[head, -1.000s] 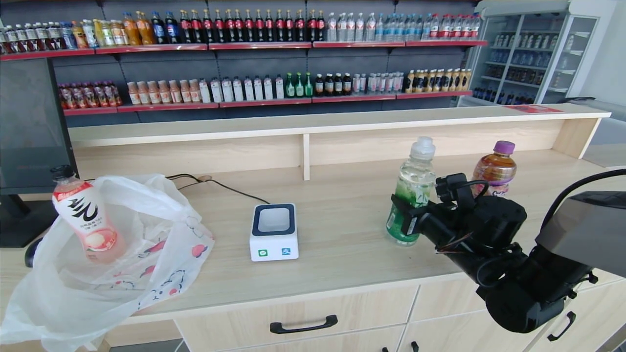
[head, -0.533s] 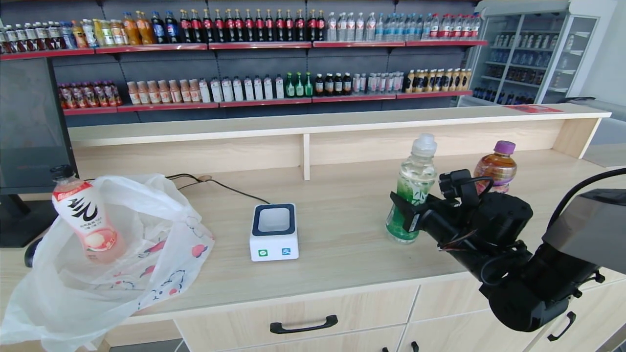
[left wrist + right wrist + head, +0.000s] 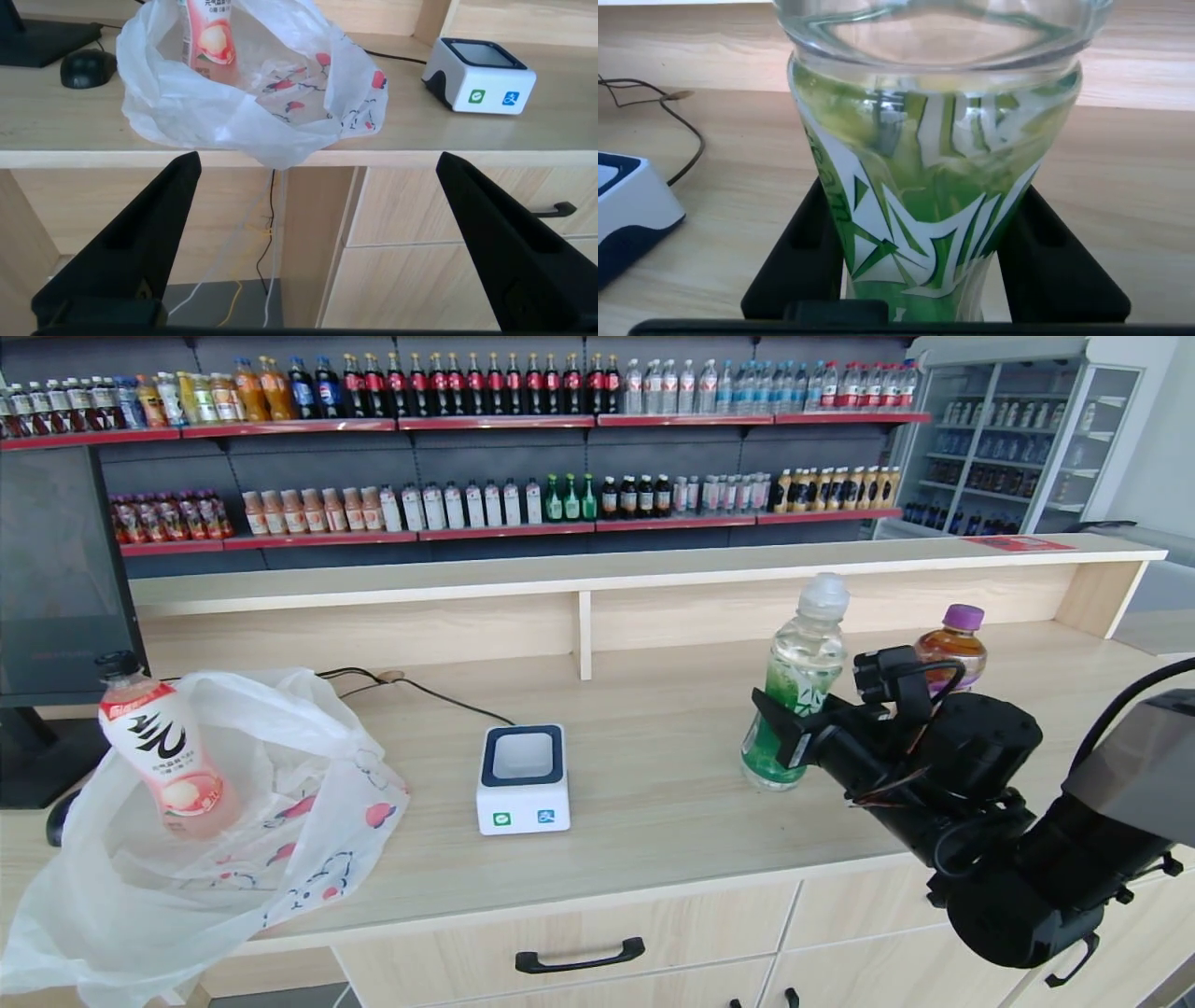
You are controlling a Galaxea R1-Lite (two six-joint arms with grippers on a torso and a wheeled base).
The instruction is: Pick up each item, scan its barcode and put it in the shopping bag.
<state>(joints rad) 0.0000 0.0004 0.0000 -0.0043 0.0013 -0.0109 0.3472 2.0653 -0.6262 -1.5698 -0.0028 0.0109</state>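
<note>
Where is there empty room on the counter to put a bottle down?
The counter is bare between the scanner and the green bottle in the right pincer. Crowded: the shopping bag side and around the purple-capped bottle.

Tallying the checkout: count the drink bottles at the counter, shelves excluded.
3. A pink bottle stands in the bag on the left, a green bottle is in the right gripper, and a purple-capped bottle stands behind that arm, partly hidden.

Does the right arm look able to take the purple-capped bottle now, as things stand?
Probably not yet. The right gripper is shut on the green bottle, so it has no free grip. The purple-capped bottle stands close behind that arm, otherwise unblocked.
</note>
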